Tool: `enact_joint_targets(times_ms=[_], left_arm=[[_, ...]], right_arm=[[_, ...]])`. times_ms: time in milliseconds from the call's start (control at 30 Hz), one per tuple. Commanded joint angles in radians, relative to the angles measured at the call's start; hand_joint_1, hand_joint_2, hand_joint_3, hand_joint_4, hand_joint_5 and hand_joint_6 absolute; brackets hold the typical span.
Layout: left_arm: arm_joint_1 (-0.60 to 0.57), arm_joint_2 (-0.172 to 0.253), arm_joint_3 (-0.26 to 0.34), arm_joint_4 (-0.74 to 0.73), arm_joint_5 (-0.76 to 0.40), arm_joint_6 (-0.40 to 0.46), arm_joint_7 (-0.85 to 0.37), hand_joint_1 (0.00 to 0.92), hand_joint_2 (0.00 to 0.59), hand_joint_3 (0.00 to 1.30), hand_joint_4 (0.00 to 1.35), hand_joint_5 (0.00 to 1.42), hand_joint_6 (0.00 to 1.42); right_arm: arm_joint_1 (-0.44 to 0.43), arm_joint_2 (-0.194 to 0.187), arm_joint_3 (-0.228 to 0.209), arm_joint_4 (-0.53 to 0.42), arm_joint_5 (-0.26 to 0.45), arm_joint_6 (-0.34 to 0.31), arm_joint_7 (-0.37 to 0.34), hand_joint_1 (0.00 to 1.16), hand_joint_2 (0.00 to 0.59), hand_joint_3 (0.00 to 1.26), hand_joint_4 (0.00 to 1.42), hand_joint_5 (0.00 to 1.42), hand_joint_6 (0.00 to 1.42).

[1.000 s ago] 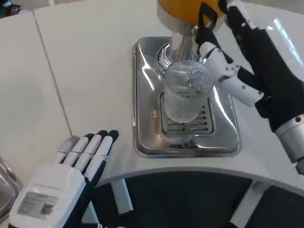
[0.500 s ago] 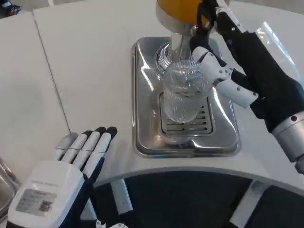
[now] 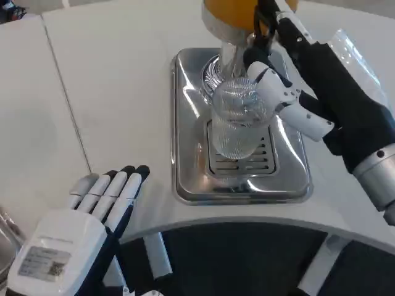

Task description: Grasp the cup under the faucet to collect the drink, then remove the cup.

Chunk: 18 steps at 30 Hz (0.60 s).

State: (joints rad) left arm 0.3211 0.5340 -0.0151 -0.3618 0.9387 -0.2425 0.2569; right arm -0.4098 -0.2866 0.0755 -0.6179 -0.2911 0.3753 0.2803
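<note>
Right hand (image 3: 308, 92) crept closer; fingers were at the faucet above the ribbed clear plastic cup (image 3: 239, 120), grip unclear. Cup stood on the steel drip tray (image 3: 185, 123) under the faucet (image 3: 231, 55). Side push could've tipped it.

The left hand (image 3: 86, 237), nearer the table edge than the shiny steel drip tray (image 3: 185, 123), has a boxy white back bearing a grey printed label, with pale grey-white fingers ending in black tips. The right hand (image 3: 308, 92), beside that tray, shows white segmented fingers with dark joint pins over a black palm, meeting a ribbed silver forearm (image 3: 379, 176).
</note>
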Motion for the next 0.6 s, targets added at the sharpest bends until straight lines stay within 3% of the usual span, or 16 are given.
enact_joint_targets(times_ms=[33, 167, 300, 400, 500, 600], left_arm=[[0.016, -0.004, 0.004, 0.008, -0.017, -0.012, -0.001, 0.073, 0.045, 0.0, 0.0, 0.05, 0.06], [0.018, -0.004, 0.0, 0.006, -0.017, -0.013, 0.002, 0.073, 0.045, 0.0, 0.0, 0.05, 0.06], [0.016, -0.004, -0.004, 0.006, -0.016, -0.017, 0.002, 0.073, 0.045, 0.0, 0.0, 0.05, 0.06], [0.01, -0.008, -0.009, 0.004, -0.014, -0.016, 0.0, 0.073, 0.045, 0.0, 0.0, 0.05, 0.06], [0.008, -0.009, -0.014, 0.001, -0.006, -0.015, 0.0, 0.072, 0.045, 0.0, 0.0, 0.05, 0.06], [0.008, -0.01, -0.014, -0.002, 0.002, -0.013, 0.003, 0.072, 0.045, 0.0, 0.0, 0.05, 0.06]], right_arm=[[-0.015, -0.045, 0.03, -0.009, -0.025, 0.044, 0.047, 0.1, 0.53, 0.0, 0.0, 0.0, 0.0], [-0.033, -0.107, 0.074, -0.053, -0.102, 0.108, 0.097, 0.0, 0.523, 0.0, 0.0, 0.0, 0.0], [-0.072, -0.202, 0.145, -0.11, -0.256, 0.127, 0.176, 0.0, 0.539, 0.02, 0.0, 0.0, 0.0], [-0.091, -0.232, 0.171, -0.124, -0.318, 0.137, 0.24, 0.0, 0.542, 0.03, 0.0, 0.0, 0.0], [-0.116, -0.265, 0.192, -0.134, -0.366, 0.099, 0.293, 0.0, 0.548, 0.03, 0.0, 0.0, 0.0], [-0.136, -0.273, 0.2, -0.139, -0.403, 0.075, 0.322, 0.0, 0.558, 0.04, 0.0, 0.0, 0.0]])
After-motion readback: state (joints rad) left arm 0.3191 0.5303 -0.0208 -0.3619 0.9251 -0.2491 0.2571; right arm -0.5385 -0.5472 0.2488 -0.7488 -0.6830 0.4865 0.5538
